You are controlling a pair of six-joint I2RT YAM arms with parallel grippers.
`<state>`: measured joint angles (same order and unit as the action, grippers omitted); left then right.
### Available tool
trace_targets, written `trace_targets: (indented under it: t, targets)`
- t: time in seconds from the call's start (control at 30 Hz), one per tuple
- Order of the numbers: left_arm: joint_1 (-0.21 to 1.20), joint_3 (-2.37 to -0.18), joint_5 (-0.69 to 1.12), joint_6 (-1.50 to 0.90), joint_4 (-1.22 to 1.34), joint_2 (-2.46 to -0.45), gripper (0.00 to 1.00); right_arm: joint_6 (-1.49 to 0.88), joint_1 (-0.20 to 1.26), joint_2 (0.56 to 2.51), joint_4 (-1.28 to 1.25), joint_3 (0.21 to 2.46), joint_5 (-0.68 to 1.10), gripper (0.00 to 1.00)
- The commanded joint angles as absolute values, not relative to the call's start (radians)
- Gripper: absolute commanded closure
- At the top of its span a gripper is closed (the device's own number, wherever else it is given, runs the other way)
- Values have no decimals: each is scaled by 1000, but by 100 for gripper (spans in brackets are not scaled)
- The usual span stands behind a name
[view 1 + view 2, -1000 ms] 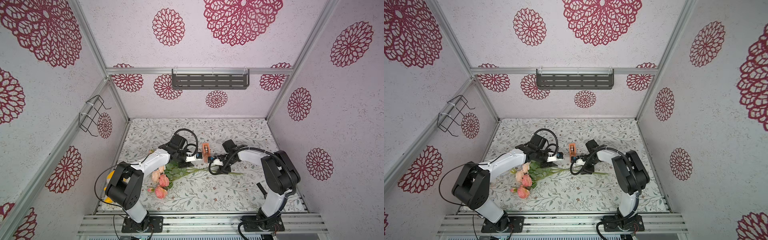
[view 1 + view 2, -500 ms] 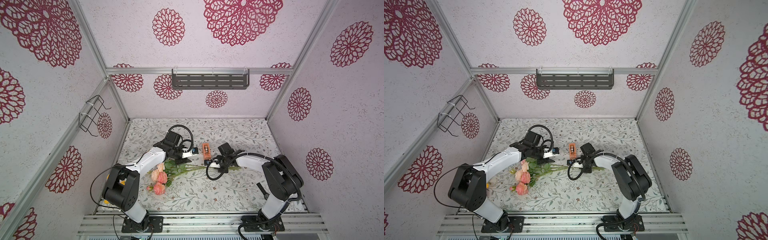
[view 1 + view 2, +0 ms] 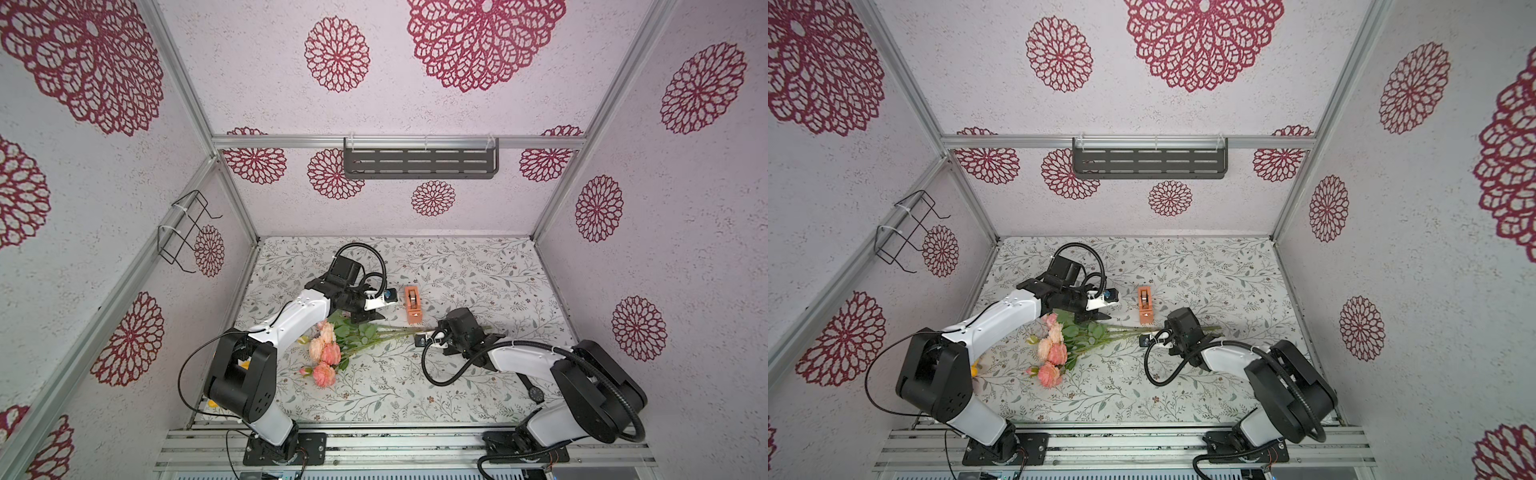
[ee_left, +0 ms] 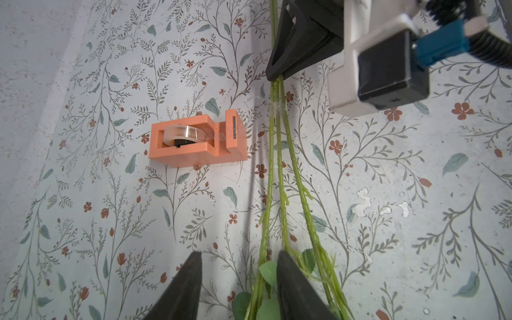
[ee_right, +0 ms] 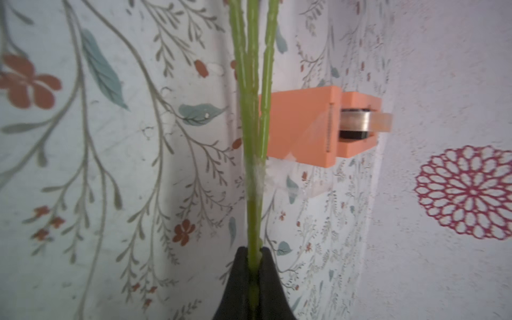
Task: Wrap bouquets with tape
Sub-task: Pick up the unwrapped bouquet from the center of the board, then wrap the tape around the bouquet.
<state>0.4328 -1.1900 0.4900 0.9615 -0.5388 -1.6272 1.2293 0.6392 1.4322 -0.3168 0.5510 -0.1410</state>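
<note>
Six entries are listed, each placed against the dispenser.

Dispenser: orange block, set flat on the floral-print tabletop. The tape, a clear roll on a dark core, is seated in its slot.

Bouquet: laid on the tabletop in front of the dispenser. Pink and peach blooms are found well to the front-left of the dispenser. The stems are run past its front end, just beside it. A clear band, seemingly tape, is seen around the stems level with the dispenser.

Right claw: found just front-right of the dispenser, jaws pinched tight on the stems. The bare stem ends project beyond it.

Left claw: found left of the dispenser's front end, over the leafy part of the stems. Jaws are set partly apart. Some stems are seen in the gap, others are hidden behind one jaw, and nothing is clamped.

Shelf: dark, slotted, hung on the wall behind the dispenser.

Wire rack: black, fixed to the side wall far left of the dispenser.
</note>
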Motion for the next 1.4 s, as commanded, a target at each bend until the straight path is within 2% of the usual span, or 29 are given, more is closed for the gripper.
trace_targets:
  t: [0.0,0.1,0.3,0.5,0.77,0.8,0.83,0.87,0.9,0.93,0.97,1.0,1.07,1.17,1.2,1.23,1.27,1.37]
  targets:
    - [429,-1196,524,967,-520,-1626,52,1340,649,1404,-581,517,-198,100]
    - [432,-1197,553,927,-470,-1636,48,1363,649,1448,-757,498,-209,100]
    - [459,-1271,587,892,-507,-1717,41,1460,652,1642,-1269,471,-278,100]
    - [479,-1362,518,898,-544,-1849,39,1536,658,1799,-1618,462,-297,100]
    - [476,-1416,441,863,-468,-1941,42,1551,663,1828,-1684,445,-301,100]
    - [477,-1414,432,864,-462,-1941,46,1561,663,1832,-1684,443,-303,100]
    - [476,-1413,430,862,-455,-1939,58,1566,663,1834,-1684,442,-302,100]
    - [474,-1415,425,861,-451,-1939,78,1566,663,1832,-1685,441,-303,100]
    - [475,-1421,415,855,-455,-1938,93,1561,663,1829,-1684,439,-299,100]
    - [473,-1425,407,842,-457,-1931,100,1551,662,1821,-1683,435,-291,100]
    - [472,-1425,409,842,-456,-1924,100,1531,661,1810,-1681,429,-285,100]
    - [471,-1421,398,839,-450,-1917,100,1491,661,1789,-1659,424,-281,91]
    - [472,-1418,385,842,-449,-1900,100,1441,668,1711,-1468,423,-316,67]
    - [476,-1403,353,850,-438,-1878,100,1211,681,1511,-919,486,-328,45]
    - [478,-1387,332,841,-408,-1868,100,1103,680,1441,-730,510,-272,41]
    - [479,-1364,309,845,-377,-1850,100,1025,672,1357,-495,554,-181,32]
    - [484,-1340,281,852,-343,-1830,100,923,658,1285,-345,592,-99,28]
    - [497,-1259,219,893,-222,-1768,100,766,571,1131,63,712,200,23]
